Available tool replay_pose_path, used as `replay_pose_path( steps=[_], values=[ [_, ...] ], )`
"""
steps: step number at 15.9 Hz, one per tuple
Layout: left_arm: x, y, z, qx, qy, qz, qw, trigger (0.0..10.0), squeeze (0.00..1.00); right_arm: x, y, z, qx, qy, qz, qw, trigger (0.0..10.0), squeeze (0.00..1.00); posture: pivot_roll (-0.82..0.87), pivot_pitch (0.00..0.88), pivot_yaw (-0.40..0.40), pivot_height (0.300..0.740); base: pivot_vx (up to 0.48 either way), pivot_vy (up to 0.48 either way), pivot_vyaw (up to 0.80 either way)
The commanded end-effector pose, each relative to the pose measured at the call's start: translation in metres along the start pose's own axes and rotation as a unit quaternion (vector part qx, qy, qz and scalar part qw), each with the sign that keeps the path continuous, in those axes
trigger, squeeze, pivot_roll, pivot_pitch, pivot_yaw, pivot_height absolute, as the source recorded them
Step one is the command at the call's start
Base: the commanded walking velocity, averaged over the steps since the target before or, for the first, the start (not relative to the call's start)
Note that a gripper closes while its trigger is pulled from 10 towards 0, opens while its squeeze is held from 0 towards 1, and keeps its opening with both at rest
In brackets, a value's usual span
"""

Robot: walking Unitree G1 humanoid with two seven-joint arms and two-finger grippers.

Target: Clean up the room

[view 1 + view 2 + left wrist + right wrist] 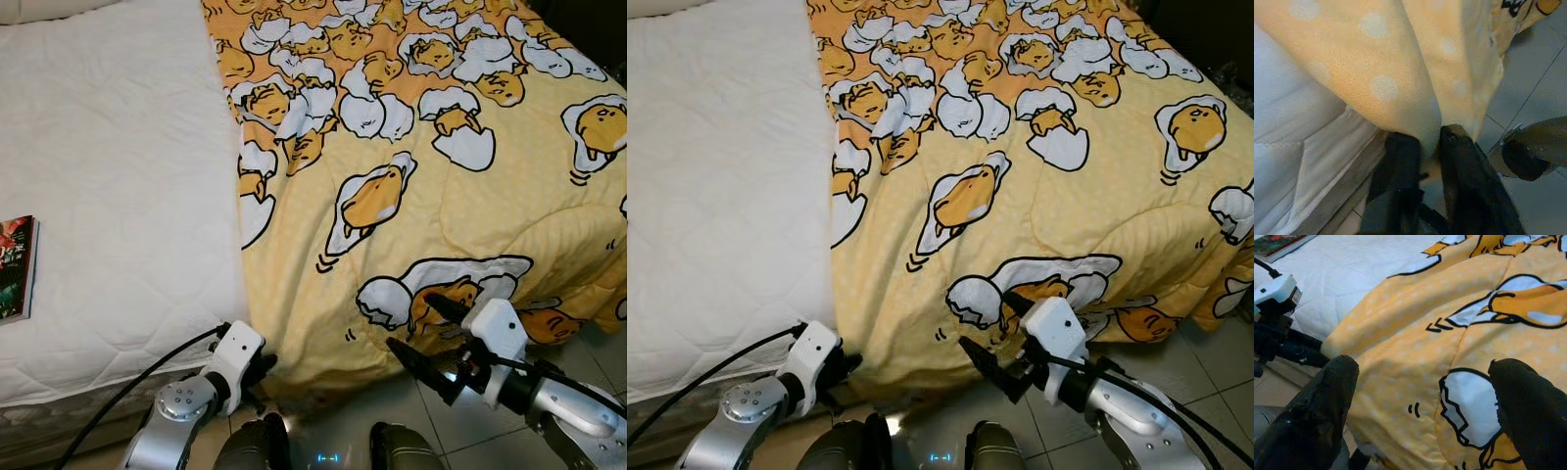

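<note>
A yellow duvet [421, 186] printed with egg-yolk cartoon figures covers the right part of a bed whose white quilted mattress [108, 196] lies bare on the left; the duvet's left edge runs down the middle of the bed and its lower hem hangs over the foot edge toward the pale tiled floor [431, 411]. At the foot edge, close to where the duvet's lower left corner drops over the mattress, the left gripper [263, 377] reaches in low, and in the left wrist view its two black fingers [1400, 161] are pinched together on a fold of the polka-dotted yellow cloth, with the white mattress side just beside them. The right gripper [423, 338] hovers further along the foot edge, over the part of the duvet printed with a cracked white eggshell; its fingers [1327, 401] stand wide apart in the right wrist view, with the yellow fabric lying between and beyond them, and whether the fingertips touch the cloth cannot be told. The same wrist view shows the left arm's white wrist module [1276, 291] off to the side, near the duvet's corner. A book with a dark, colourful cover [15, 269] lies flat on the bare mattress at its left edge, well apart from the duvet and from both grippers
</note>
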State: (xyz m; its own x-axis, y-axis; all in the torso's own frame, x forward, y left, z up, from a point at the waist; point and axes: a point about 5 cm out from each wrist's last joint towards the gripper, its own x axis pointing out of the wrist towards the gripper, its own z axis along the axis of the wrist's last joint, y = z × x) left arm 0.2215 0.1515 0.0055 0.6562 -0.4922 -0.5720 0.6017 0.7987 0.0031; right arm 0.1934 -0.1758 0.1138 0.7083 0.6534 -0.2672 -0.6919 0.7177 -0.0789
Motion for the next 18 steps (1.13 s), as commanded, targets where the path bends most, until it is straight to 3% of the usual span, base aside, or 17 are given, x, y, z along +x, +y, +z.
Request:
replay_pose_path(
  steps=[1,4,5,6,7,8,11,13,15,18],
  values=[
    [-0.004,0.004,-0.002,-0.002,0.003,0.008,1.0,10.0,1.0,0.002,0.0,-0.003,0.005,0.005,0.001,1.0,10.0,0.0,-0.23,0.143,0.067,0.74,0.0,0.0,0.0],
    [-0.007,0.01,0.004,-0.01,-0.008,0.033,0.999,10.0,1.0,0.004,-0.002,-0.003,0.005,0.003,-0.003,1.0,10.0,0.0,-0.23,0.118,0.069,0.74,0.0,0.0,0.0],
    [-0.012,0.015,0.019,-0.018,-0.044,0.042,0.998,10.0,0.0,0.006,-0.005,-0.003,0.018,-0.004,-0.02,1.0,10.0,0.0,-0.22,0.085,0.064,0.74,0.0,0.0,0.0],
    [-0.02,0.02,0.04,-0.02,-0.094,0.06,0.994,10.0,0.0,0.008,-0.008,-0.005,0.036,-0.003,-0.048,0.998,10.0,0.0,-0.21,0.067,0.057,0.74,0.0,0.0,0.0],
    [-0.023,0.023,0.048,-0.02,-0.115,0.071,0.991,10.0,0.0,0.009,-0.009,-0.006,0.044,0.001,-0.061,0.997,10.0,0.0,-0.2,0.062,0.055,0.74,0.0,0.0,0.0],
    [-0.037,0.032,0.081,-0.041,-0.19,0.115,0.974,10.0,0.0,0.012,-0.015,-0.009,0.065,0.002,-0.115,0.991,10.0,0.0,-0.16,0.026,0.045,0.74,0.0,0.0,0.0],
    [-0.05,0.038,0.105,-0.056,-0.234,0.167,0.956,10.0,0.0,0.018,-0.015,-0.008,0.089,-0.018,-0.156,0.984,10.0,0.0,-0.14,0.0,0.045,0.74,0.0,0.0,0.0],
    [-0.052,0.037,0.109,-0.05,-0.238,0.179,0.953,10.0,0.0,0.02,-0.015,-0.007,0.101,-0.027,-0.175,0.979,10.0,0.0,-0.13,0.0,0.047,0.74,0.0,0.0,0.0],
    [-0.052,0.037,0.104,-0.049,-0.232,0.216,0.947,10.0,0.0,0.024,-0.02,-0.009,0.136,-0.04,-0.241,0.96,10.0,0.0,-0.11,0.0,0.049,0.74,0.0,0.0,0.0],
    [-0.05,0.034,0.101,-0.059,-0.212,0.24,0.946,10.0,0.0,0.034,-0.021,-0.008,0.104,-0.027,-0.254,0.961,10.0,0.0,-0.11,0.0,0.059,0.74,0.0,-0.44,0.53]
  ],
)
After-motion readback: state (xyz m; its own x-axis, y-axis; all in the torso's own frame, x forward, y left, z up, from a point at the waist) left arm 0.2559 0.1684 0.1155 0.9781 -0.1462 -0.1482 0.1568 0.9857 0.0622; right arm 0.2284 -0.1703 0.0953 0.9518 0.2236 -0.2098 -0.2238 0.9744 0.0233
